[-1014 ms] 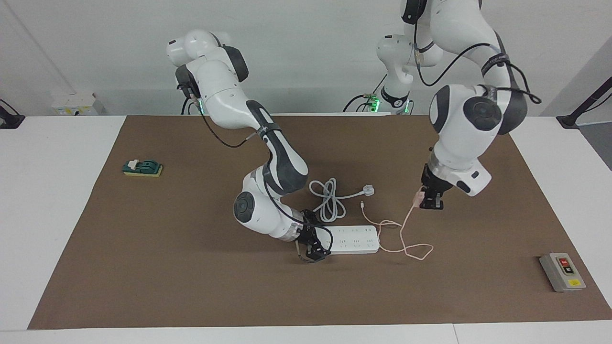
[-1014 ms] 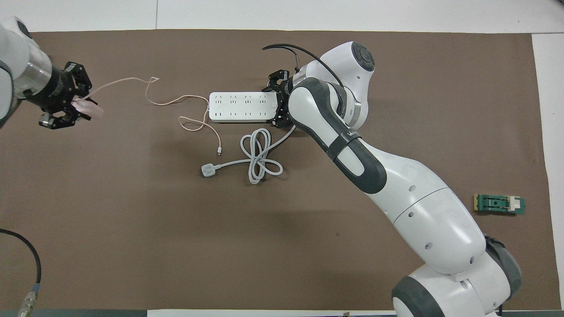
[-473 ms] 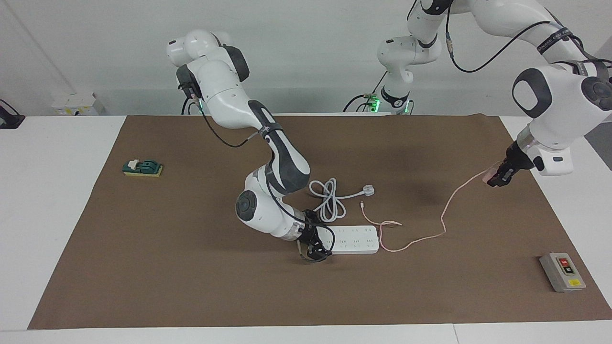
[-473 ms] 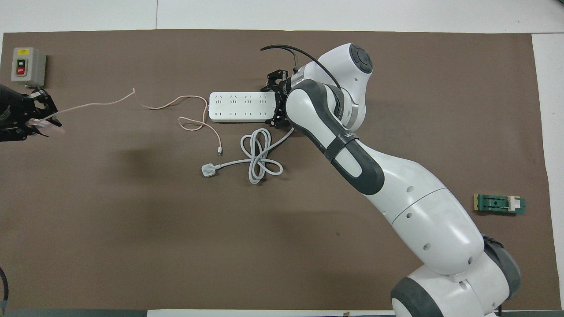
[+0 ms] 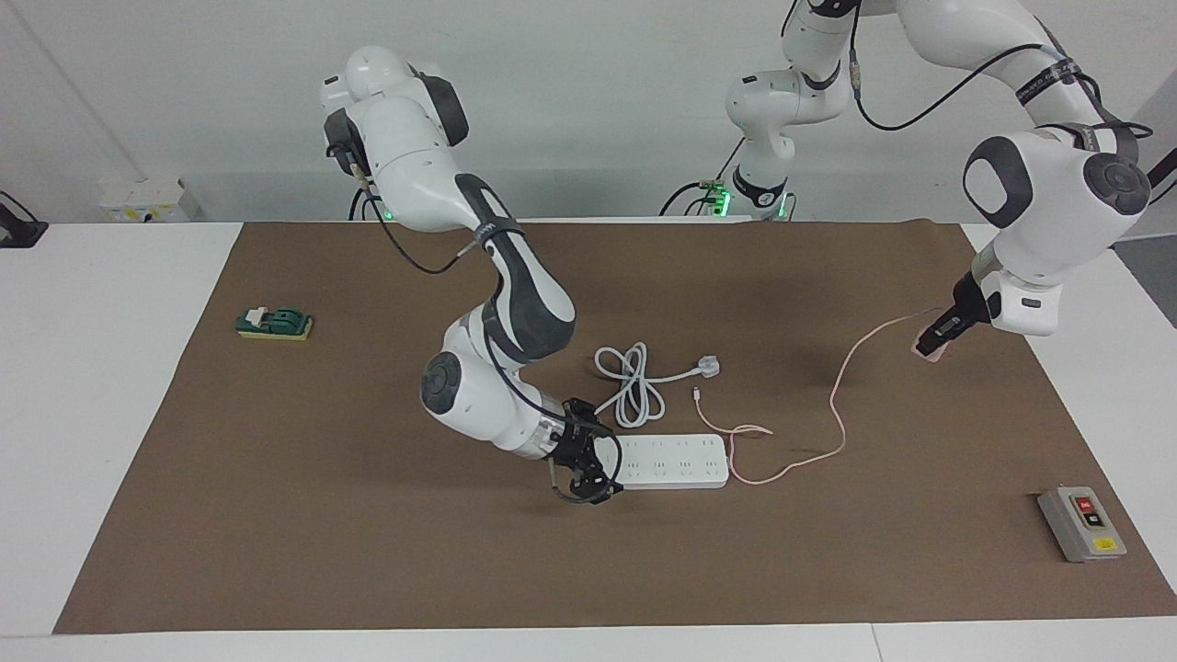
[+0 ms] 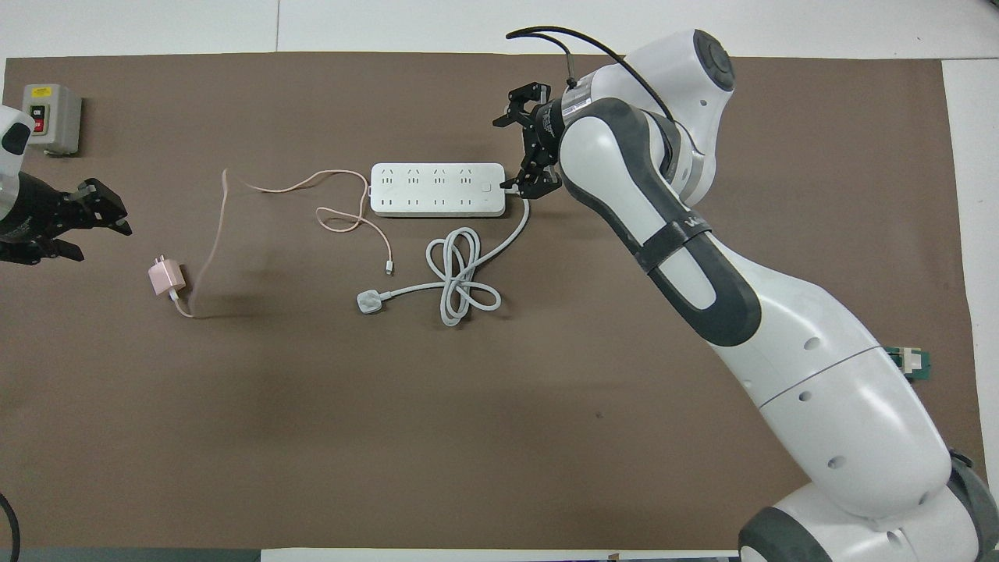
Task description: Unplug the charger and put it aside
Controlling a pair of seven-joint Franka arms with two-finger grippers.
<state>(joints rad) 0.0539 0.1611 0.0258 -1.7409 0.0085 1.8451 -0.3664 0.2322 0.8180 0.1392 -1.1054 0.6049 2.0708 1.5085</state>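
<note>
The pale pink charger (image 6: 165, 277) is out of the white power strip (image 6: 437, 190) and sits at the mat toward the left arm's end. Its thin pink cable (image 6: 211, 250) arcs back to the strip. In the facing view the charger (image 5: 924, 351) is just under my left gripper (image 5: 940, 336), free of the fingers. From overhead the left gripper (image 6: 90, 226) stands open with nothing in it. My right gripper (image 5: 593, 467) is open just off the power strip's (image 5: 676, 460) end toward the right arm; from overhead the right gripper (image 6: 520, 148) holds nothing.
A white three-pin plug (image 6: 368, 302) with a coiled thick cord lies nearer to the robots than the strip. A grey switch box (image 6: 48, 117) stands at the left arm's end of the mat. A small green block (image 5: 274, 323) lies toward the right arm's end.
The left gripper carried the charger out toward the left arm's end, then opened and let it go. The right gripper drew back off the strip's end.
</note>
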